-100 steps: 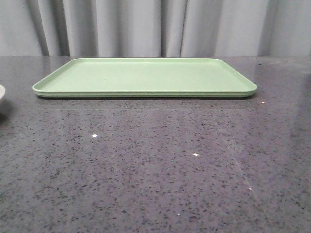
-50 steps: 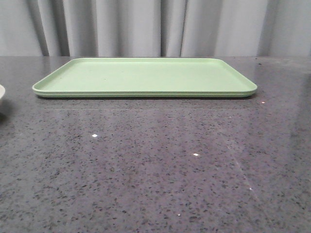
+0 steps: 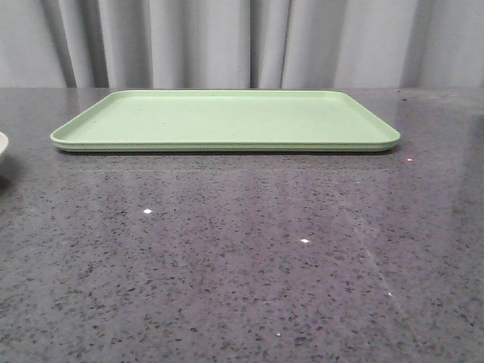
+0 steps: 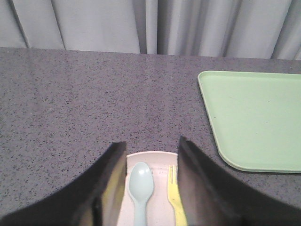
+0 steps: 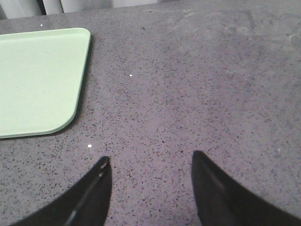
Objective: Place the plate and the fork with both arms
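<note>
Three views show one moment on a dark speckled desk (image 3: 242, 265).

Front view: a flat light-green tray (image 3: 227, 119) lies toward the far side of the desk, in front of grey curtains (image 3: 242, 41). A sliver of the plate (image 3: 2, 144) shows at the left edge. No arm appears here.

Left wrist view: the left gripper (image 4: 153, 157) has its jaws spread, with nothing between them. Directly beneath sits the plate (image 4: 153, 156), pale and round, mostly hidden by the fingers. On it lie the fork (image 4: 175, 197), bright yellow, and a pale blue-green spoon (image 4: 140, 186), side by side. Both have their long axes running along the gripper's line of sight, heads pointing away from the camera. The fork lies close against one finger; the spoon sits nearer the middle of the gap. The tray's corner is near, off to one side.

Right wrist view: the right gripper (image 5: 150, 167) also has its jaws spread and empty, hovering over bare desk just beside the tray's opposite corner. Neither plate nor fork shows here, so the left arm is clearly nearer to both. The spoon beside the fork may crowd a grasp.
</note>
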Tool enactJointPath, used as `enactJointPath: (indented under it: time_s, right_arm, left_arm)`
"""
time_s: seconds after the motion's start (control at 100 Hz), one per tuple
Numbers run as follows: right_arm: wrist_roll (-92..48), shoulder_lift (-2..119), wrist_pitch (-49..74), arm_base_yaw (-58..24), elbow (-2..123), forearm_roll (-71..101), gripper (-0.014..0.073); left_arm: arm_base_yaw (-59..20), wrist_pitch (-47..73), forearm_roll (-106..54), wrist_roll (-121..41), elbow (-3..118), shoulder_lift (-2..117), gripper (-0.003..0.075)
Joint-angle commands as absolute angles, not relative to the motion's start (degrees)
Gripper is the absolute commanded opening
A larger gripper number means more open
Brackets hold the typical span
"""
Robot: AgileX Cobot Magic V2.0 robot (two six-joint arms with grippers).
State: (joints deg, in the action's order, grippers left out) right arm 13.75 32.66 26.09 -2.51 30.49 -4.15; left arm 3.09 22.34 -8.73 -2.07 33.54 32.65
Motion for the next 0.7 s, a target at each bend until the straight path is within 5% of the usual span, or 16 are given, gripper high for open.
enactJointPath:
  time_s: [0.0, 0.1, 0.69]
  right_arm:
    - [13.6, 33.1, 22.8, -2.1, 32.6, -4.5, 0.0491]
    - [13.6, 33.1, 23.4, -2.1, 32.6, -4.5, 0.0492]
    - [13.7, 33.1, 22.3, -2.1, 32.5, -4.3, 0.0489]
  left_arm:
    - [3.2, 18.3, -9.4, -2.1, 35.6, 33.1, 0.0393]
    - [3.2, 17.9, -8.5, -2.1, 35.6, 33.1, 0.0444]
    - [3.5, 18.4, -6.4, -2.1, 36.3, 33.1, 0.0436]
